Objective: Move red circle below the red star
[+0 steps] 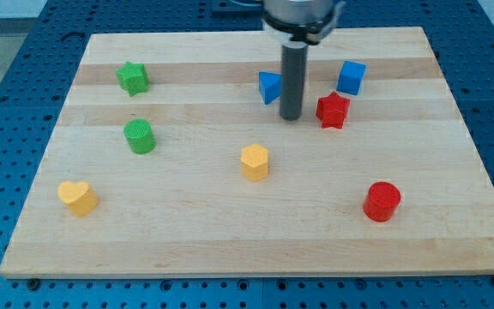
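The red circle [382, 202] is a short red cylinder at the view's lower right of the wooden board. The red star [333, 110] sits higher up, right of centre. The circle lies below the star and a little to its right, well apart from it. My tip [291, 116] stands just left of the red star, between it and the blue triangle [269, 87], touching neither as far as I can see. It is far above and to the left of the red circle.
A blue cube [351, 77] sits above and right of the red star. A yellow hexagon [254, 161] lies near the centre. A green star [132, 77], a green cylinder [140, 136] and a yellow heart [77, 196] are on the left. The board edge [256, 273] runs along the bottom.
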`<state>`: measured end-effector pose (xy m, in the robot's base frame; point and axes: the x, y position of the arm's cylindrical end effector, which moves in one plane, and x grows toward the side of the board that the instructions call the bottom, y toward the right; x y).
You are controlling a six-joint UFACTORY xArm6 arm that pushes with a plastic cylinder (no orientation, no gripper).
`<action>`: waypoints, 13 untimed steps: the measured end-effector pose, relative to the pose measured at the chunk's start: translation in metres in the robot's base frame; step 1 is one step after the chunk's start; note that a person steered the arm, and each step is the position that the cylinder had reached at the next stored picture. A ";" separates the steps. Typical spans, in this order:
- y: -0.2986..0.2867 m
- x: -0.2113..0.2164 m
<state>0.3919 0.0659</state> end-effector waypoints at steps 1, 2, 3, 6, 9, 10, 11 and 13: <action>0.054 0.000; 0.083 0.001; 0.080 0.035; 0.022 0.191; 0.053 0.227; 0.102 0.197; 0.098 0.148; 0.110 0.180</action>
<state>0.5719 0.1754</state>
